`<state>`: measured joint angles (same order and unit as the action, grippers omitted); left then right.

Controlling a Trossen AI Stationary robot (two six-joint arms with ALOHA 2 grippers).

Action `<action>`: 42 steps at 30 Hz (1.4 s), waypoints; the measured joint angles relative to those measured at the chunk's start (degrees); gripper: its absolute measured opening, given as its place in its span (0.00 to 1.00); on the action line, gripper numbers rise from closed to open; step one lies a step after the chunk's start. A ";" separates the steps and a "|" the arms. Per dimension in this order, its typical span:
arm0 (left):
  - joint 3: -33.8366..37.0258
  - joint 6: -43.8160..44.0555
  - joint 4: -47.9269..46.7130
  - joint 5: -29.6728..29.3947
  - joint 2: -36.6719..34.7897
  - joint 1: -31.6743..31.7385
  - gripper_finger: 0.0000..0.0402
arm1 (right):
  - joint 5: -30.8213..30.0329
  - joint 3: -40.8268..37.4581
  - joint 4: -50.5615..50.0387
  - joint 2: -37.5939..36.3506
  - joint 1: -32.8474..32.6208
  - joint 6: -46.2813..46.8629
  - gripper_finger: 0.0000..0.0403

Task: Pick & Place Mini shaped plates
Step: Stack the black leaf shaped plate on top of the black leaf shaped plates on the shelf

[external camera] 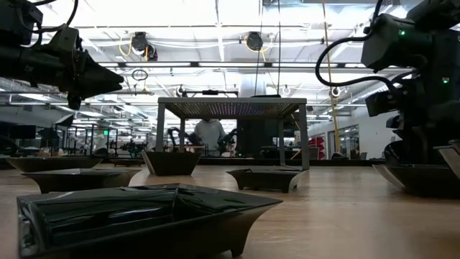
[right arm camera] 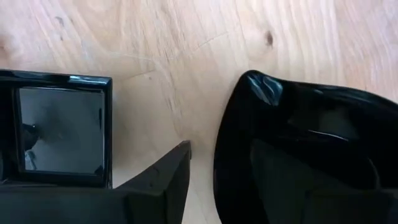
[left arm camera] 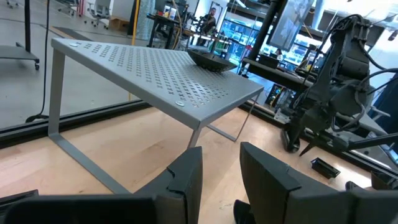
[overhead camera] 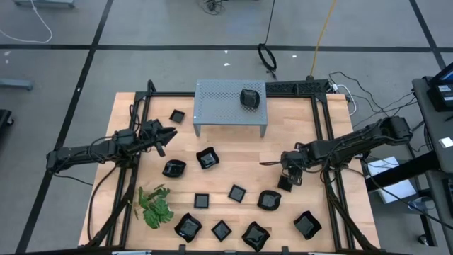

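Note:
Several glossy black mini shaped plates (overhead camera: 207, 157) lie scattered on the wooden table, and one (overhead camera: 251, 98) sits on top of the grey perforated stand (overhead camera: 230, 106). My right gripper (overhead camera: 289, 175) points down at the table's right side, open. Its wrist view shows a rounded plate (right arm camera: 311, 149) under it and a square plate (right arm camera: 59, 137) beside it, both flat on the wood. My left gripper (overhead camera: 166, 134) waits level at the table's left, open with nothing between its fingers (left arm camera: 193, 177). My right gripper comes from above. One finger (right arm camera: 165, 186) stands just outside the rounded plate's rim (right arm camera: 219, 162), between that plate and the square one. The other finger is lost against the black dish. I cannot tell whether either finger touches the plate.
A green leafy sprig (overhead camera: 154, 207) lies near the front left. More plates line the near edge (overhead camera: 255, 235). Black frame rails (overhead camera: 327, 142) run along the table's sides. Bare wood lies between the stand and the middle plates.

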<state>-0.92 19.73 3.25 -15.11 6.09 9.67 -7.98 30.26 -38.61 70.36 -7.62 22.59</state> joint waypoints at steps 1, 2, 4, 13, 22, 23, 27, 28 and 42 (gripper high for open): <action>-0.01 -0.01 0.00 0.01 0.01 -0.02 0.28 | 0.06 0.00 0.14 -0.32 0.00 0.19 0.37; -0.01 0.00 0.00 0.00 0.00 -0.01 0.28 | 0.11 0.01 0.30 -0.58 0.00 0.58 0.37; 0.01 0.00 0.00 0.02 0.02 0.00 0.28 | 0.27 0.28 0.21 -1.24 0.00 0.88 0.36; -0.01 -0.02 0.00 0.00 0.00 0.00 0.28 | -7.55 2.30 -1.18 -2.92 0.07 -0.85 0.37; 0.00 -0.01 0.00 0.00 0.00 -0.02 0.28 | -11.01 2.38 -2.62 -2.66 0.07 0.38 0.36; 0.01 -0.01 -0.01 0.00 0.01 -0.01 0.28 | -11.59 2.38 -2.73 -2.68 0.07 0.64 0.34; 0.01 -0.02 0.00 0.02 0.00 0.00 0.28 | -11.75 2.38 -2.84 -2.68 0.07 0.72 0.27; -0.01 -0.01 0.00 0.01 0.00 -0.02 0.28 | -11.74 2.38 -2.84 -2.68 0.07 0.72 0.25; 0.00 0.00 0.00 0.01 0.00 0.00 0.28 | -11.52 2.47 -2.21 -2.72 0.04 0.72 0.00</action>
<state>-0.92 19.72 3.24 -15.10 6.09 9.67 -19.51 32.73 -40.82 67.64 -7.57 23.31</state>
